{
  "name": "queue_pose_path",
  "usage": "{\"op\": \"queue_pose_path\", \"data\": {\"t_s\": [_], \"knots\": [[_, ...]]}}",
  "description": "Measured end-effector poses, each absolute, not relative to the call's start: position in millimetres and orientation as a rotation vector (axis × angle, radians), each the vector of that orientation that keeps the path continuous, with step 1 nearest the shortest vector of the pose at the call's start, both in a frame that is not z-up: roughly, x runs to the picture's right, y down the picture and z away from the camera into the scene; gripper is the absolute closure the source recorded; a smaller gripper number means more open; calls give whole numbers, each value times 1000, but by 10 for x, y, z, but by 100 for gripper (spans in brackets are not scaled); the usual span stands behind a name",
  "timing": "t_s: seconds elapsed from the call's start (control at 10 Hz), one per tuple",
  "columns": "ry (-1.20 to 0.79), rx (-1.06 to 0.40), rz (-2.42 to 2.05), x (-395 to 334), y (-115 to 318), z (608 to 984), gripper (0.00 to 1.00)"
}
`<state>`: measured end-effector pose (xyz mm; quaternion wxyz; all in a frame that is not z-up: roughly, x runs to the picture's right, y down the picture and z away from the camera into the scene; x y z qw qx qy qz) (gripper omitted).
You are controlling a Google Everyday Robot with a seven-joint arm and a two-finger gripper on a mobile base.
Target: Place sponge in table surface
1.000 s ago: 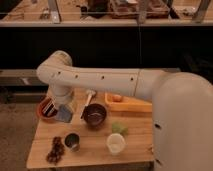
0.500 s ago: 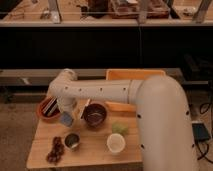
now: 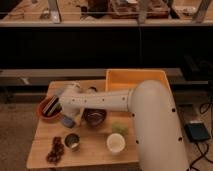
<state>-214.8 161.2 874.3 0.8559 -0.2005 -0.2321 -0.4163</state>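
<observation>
The grey-blue sponge (image 3: 68, 121) is at the tip of my gripper (image 3: 66, 117), low over the left part of the light wooden table surface (image 3: 95, 155), between the red bowl and the dark bowl. The gripper is part open at the sponge. My white arm (image 3: 110, 102) reaches in from the right and hides the table behind it. I cannot tell whether the sponge touches the wood.
A red bowl (image 3: 49, 108) with dark items sits left of the gripper. A dark bowl (image 3: 94, 118) sits right of it. In front are a small metal cup (image 3: 72, 141), a dark red cluster (image 3: 55, 150), a white cup (image 3: 116, 143) and a pale green lump (image 3: 118, 128). A yellow bin (image 3: 136, 80) stands at the back right.
The arm has swung lower and across the table, and the gripper with the sponge has come down closer to the tabletop.
</observation>
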Motion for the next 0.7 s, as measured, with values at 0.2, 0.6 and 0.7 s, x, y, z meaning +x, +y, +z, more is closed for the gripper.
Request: {"op": "queue_pose_path", "data": {"t_s": [0.2, 0.6, 0.7], "knots": [[-493, -417, -881, -2210, 1510, 8695, 27], [-499, -435, -946, -2319, 1001, 8245, 27], [-512, -443, -982, -2294, 872, 8131, 27]]}}
